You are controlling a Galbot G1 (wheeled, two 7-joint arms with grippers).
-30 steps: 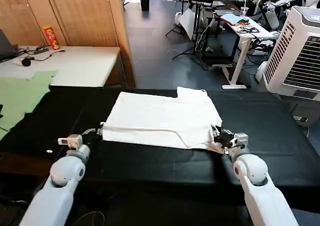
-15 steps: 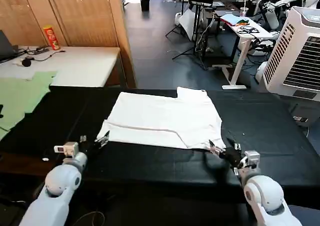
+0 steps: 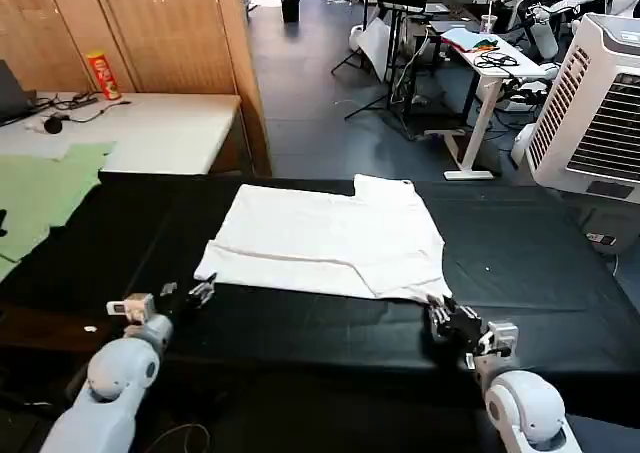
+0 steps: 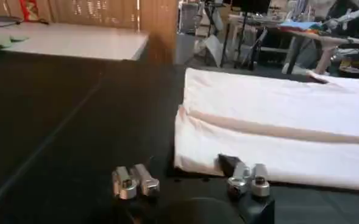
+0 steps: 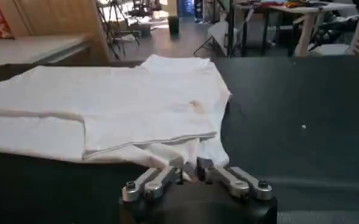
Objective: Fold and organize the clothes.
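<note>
Left gripper (image 3: 200,292) low over black worktop (image 3: 540,253), jaws apart, empty; folded white T-shirt (image 3: 325,238) lies at its 2 o'clock, near corner just beside the fingertips, not touching. Right gripper (image 3: 447,319) nearly closed on shirt's near right corner; shirt at its 11 o'clock, flat at worktop centre.

Wood panel wall (image 3: 130,23) — white desk (image 3: 150,128), grey floor (image 3: 310,83).

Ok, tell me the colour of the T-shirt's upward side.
Plain white, no print visible; the T-shirt shows best in the head view.
</note>
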